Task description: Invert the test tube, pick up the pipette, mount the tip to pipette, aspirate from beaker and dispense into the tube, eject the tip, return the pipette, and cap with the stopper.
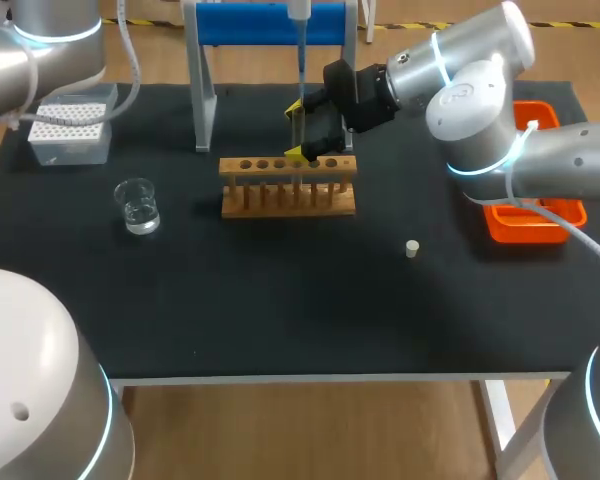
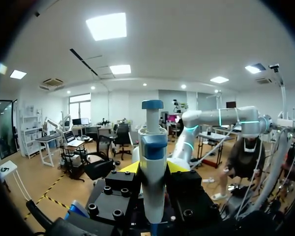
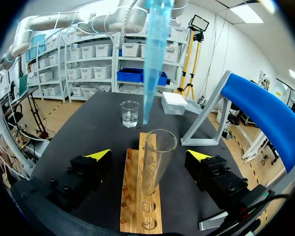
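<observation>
One pipette (image 2: 152, 142) clamped in left gripper (image 2: 154, 167), tip (image 3: 150, 73) above test tube (image 3: 155, 162), likely for dispensing; right gripper (image 3: 150, 156) spread apart, flanking test tube.

The table (image 1: 280, 300) has a black top; a wooden rack (image 1: 288, 186) stands near its middle, toward the back; a glass beaker (image 1: 138, 206) holding a little clear liquid sits left of the rack; a grey tip box (image 1: 70, 128) lies at the far left corner; a grey stand (image 1: 202, 110) with a blue crossbar rises behind the rack; a small pale stopper (image 1: 412, 249) lies alone, right of the rack and nearer the front; an orange tray (image 1: 540, 225) sits at the right edge.
</observation>
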You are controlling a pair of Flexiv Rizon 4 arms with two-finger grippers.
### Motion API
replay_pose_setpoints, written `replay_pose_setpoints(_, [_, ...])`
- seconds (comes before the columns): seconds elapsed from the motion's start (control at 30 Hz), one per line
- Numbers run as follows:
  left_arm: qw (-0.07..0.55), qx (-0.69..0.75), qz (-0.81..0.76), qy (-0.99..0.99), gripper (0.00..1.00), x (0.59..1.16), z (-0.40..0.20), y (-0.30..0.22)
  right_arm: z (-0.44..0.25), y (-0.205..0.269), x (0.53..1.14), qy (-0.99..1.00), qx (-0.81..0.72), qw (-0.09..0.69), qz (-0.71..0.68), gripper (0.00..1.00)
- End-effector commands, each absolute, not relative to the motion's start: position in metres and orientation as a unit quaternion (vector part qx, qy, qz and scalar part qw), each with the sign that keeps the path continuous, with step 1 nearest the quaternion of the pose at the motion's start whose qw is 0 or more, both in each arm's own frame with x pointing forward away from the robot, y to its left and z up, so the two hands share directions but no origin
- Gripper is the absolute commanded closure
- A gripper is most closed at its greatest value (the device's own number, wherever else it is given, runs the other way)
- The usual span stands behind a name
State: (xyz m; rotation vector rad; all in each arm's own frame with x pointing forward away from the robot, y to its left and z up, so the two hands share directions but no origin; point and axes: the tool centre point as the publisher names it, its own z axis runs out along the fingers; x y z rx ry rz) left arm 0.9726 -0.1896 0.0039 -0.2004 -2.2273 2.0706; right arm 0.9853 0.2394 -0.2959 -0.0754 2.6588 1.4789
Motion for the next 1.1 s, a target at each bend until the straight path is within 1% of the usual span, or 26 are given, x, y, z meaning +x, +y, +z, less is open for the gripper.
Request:
replay_pose_setpoints(0.03, [0.051, -0.069, 0.678, -0.73, 1.0, 0.976, 0.001, -0.19, -0.295, 0.239, 0.986, 0.873, -0.025, 0.048, 0.485, 0.0])
replay_pose_setpoints(1.1, [0.059, -0.065, 0.68, -0.728, 1.0, 0.98, -0.014, -0.184, -0.295, 0.239, 0.986, 0.873, -0.025, 0.048, 0.485, 0.0])
